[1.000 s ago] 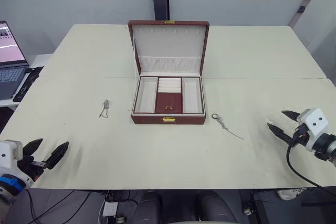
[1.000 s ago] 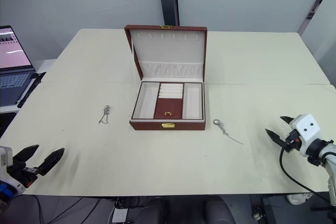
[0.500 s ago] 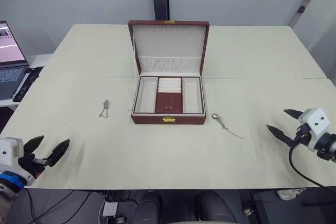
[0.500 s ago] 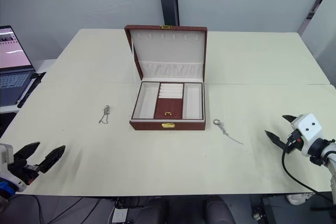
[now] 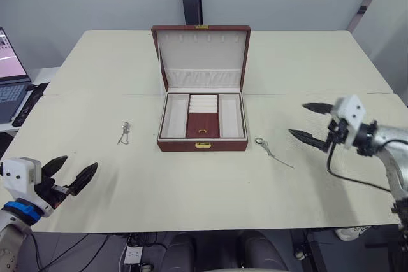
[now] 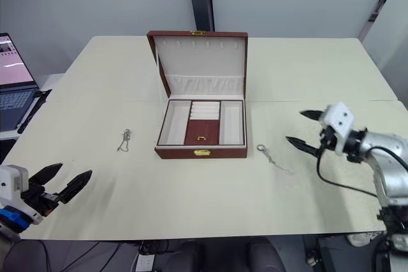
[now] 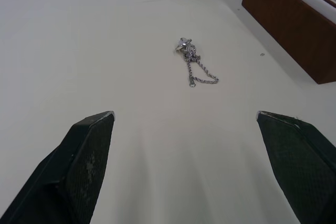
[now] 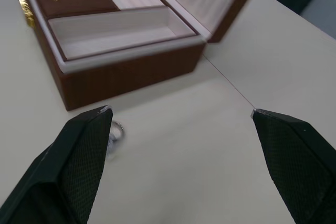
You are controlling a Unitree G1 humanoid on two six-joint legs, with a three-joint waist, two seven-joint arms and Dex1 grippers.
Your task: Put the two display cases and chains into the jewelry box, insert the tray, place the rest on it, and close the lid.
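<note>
Jewelry box [image 5: 203, 119] open mid-frame, lid [image 5: 201, 55] up, tray [image 5: 203, 116] already seated inside.
One chain [image 5: 123, 133] sits left of it, another [image 5: 273, 151] just right; right gripper [image 5: 310, 122] wide open at right, left gripper [image 5: 70, 174] wide open lower left, both empty.

Open jewelry box [image 6: 201, 125] sits mid-bench [image 6: 191, 195], a chain [image 6: 123, 139] on its left, another chain [image 6: 270, 156] on its right, both pincers spread.
</note>
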